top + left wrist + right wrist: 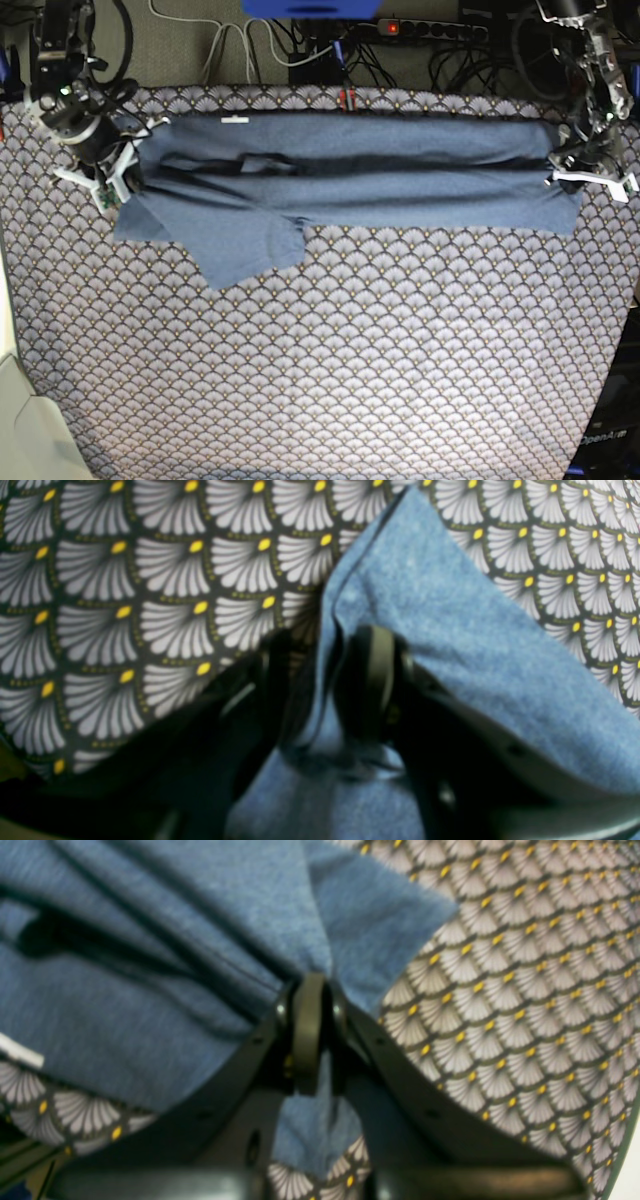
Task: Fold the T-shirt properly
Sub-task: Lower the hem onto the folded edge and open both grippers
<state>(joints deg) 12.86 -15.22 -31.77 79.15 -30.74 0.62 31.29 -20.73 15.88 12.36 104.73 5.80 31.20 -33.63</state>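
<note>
A table (330,380) under a scallop-patterned cloth carries the T-shirt (400,185), stretched in a long band along the far edge. The right hand (309,990) at the sleeve end and the left hand (320,680) at the hem end each pinch the fabric, probably to keep it taut for the next fold.

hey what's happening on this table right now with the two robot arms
Two robot arms are folding a blue-grey T-shirt on a scallop-patterned tablecloth. The shirt lies stretched in a long band across the far side of the table, one sleeve flopped out toward the near side. The right gripper is shut on the fabric at one end, and the left gripper has the cloth at the other end between its jaws. The fold is only partly done.
</note>
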